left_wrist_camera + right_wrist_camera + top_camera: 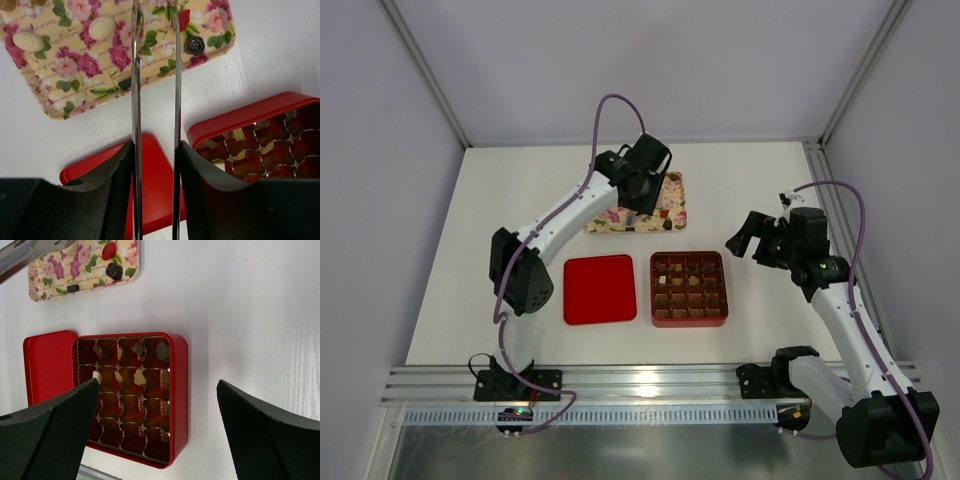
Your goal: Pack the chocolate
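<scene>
The left gripper hangs over the flowered tray, its thin blades a narrow gap apart with nothing between them. Chocolate lies loose on the tray, and a few pieces sit in the red box. The right gripper gapes wide and empty near the box's right side, beside bare table.

Flowered tray behind red lid and gridded red box on white table.
</scene>
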Controlling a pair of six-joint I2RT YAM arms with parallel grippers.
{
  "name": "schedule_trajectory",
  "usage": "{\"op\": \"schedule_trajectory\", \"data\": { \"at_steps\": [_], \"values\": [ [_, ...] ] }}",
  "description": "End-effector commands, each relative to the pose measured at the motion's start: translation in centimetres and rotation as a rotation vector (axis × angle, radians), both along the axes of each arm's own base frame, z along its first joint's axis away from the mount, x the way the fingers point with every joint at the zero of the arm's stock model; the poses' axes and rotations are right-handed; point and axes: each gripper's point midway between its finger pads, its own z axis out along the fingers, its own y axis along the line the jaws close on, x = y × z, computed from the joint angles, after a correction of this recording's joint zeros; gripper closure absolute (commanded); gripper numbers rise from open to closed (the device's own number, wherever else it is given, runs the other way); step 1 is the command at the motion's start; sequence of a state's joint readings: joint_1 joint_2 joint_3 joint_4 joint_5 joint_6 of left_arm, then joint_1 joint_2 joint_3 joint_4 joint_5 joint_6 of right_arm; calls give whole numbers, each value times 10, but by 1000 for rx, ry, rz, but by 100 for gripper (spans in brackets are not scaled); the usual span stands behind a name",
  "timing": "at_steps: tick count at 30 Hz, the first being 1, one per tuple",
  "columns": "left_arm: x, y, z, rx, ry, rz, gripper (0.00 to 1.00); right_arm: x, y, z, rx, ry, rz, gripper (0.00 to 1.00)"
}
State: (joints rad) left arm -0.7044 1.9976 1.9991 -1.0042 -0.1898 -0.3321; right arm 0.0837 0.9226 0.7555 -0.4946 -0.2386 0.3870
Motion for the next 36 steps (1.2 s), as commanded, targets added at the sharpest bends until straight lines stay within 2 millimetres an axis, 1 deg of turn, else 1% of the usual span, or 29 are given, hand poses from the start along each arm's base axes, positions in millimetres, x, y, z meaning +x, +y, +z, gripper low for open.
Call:
{"op": "schedule_trajectory", "data": {
  "at_steps": [1,2,3,4,9,14,17,22,30,36],
  "values": [
    [5,-19,0,-13,-11,-38,60,6,0,22,-1,-73,7,0],
    [4,-20,-1,-8,-7,-40,60,6,1,22,-1,-73,9,0],
    [6,-22,2,-9,-14,-44,60,6,1,22,-2,-71,9,0],
    [6,-25,-5,0,-2,-47,60,6,1,22,-1,-73,9,0],
    [10,-27,-14,28,3,-49,60,5,0,24,-6,-78,7,0],
    [8,-25,-30,72,29,-60,59,4,-1,23,-7,-77,6,0],
    [5,-29,-35,80,37,-80,59,4,-1,24,-6,-80,5,0],
    [3,-33,-37,76,43,-96,59,4,-1,23,-6,-78,3,0],
    [4,-36,-28,60,24,-95,59,3,-1,22,-8,-75,4,0],
    [4,-35,-35,78,36,-99,59,3,-1,21,-9,-74,4,0]
  ]
}}
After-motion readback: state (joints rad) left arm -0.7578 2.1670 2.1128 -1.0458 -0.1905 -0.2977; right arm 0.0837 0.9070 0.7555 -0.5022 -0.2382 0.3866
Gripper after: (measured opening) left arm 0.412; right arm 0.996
